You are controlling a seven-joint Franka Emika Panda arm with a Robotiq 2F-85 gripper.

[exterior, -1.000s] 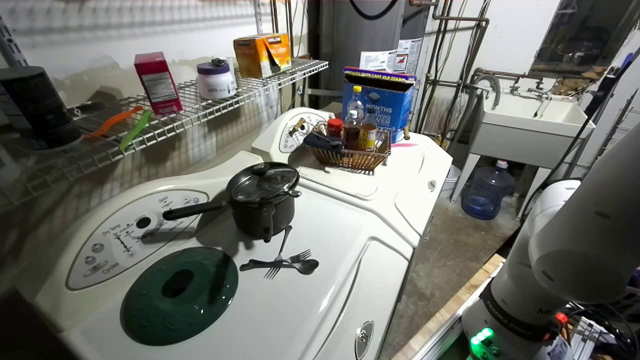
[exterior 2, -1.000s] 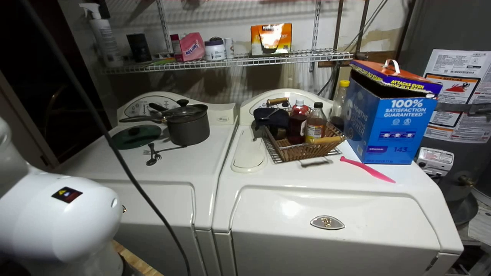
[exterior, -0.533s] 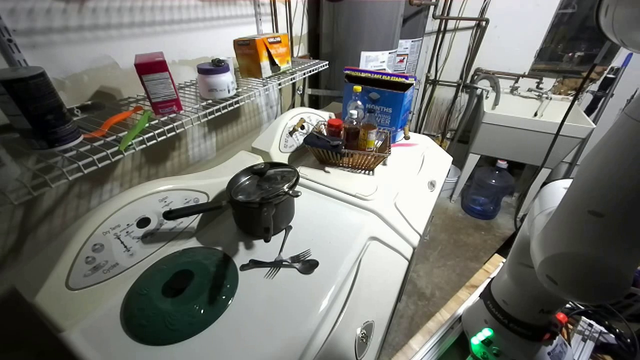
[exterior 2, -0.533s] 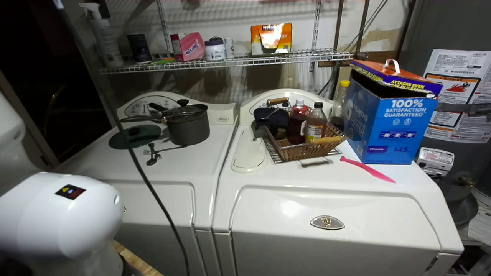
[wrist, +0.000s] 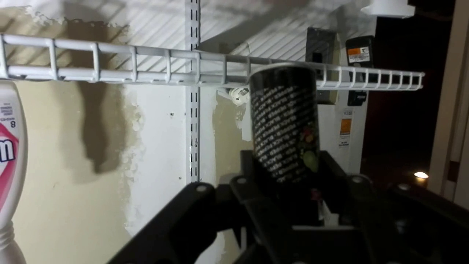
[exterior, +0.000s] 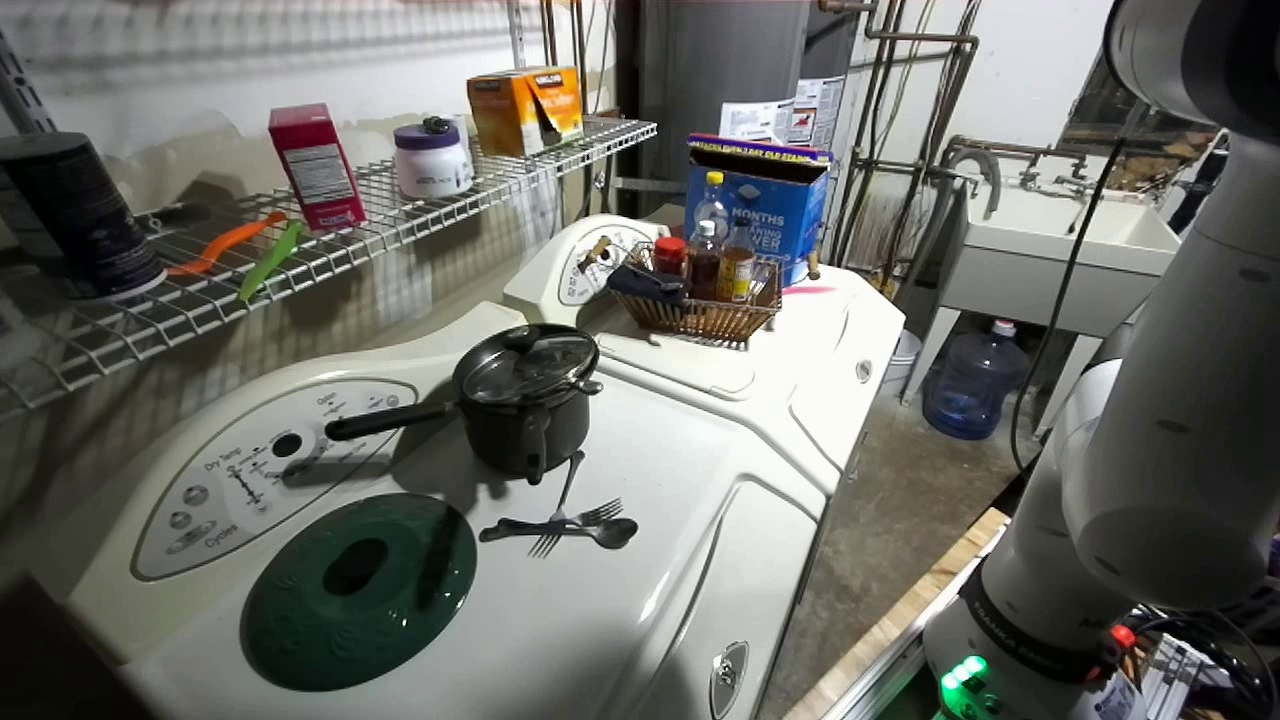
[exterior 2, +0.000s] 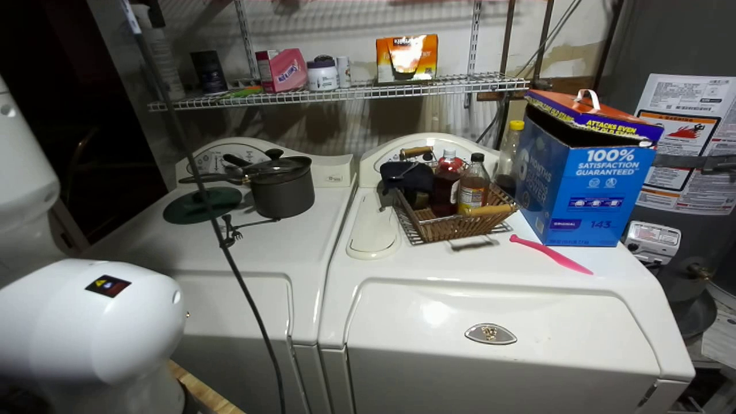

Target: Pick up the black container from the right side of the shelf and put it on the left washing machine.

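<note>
The wrist view stands upside down. In it my gripper (wrist: 287, 165) is shut on a black container (wrist: 284, 117) with printed black-pepper lettering, a finger against each side. The container is in front of the rail of a white wire shelf (wrist: 146, 75), covering part of it. The gripper and this container are out of view in both exterior views. A wire shelf (exterior 2: 477, 86) there holds a separate dark cylinder (exterior 2: 209, 72); I cannot tell whether it is the same shelf. The left washing machine (exterior: 670, 440) has a round dark green disc (exterior: 300, 620) on its white top.
A black lidded pot (exterior: 530, 440) and crossed fork and spoon (exterior: 560, 525) lie on the left washing machine. A wire basket (exterior 2: 437, 227) of bottles and a blue box (exterior 2: 592, 195) stand on the other washer. A cable (exterior 2: 247, 293) hangs across the view. A bottle (wrist: 11, 146) stands by the wrist-view shelf.
The arm's upper links have swung in and come further into view in both exterior views. The hanging cable has shifted across the left washing machine. Objects on the shelf and washers have not moved.
</note>
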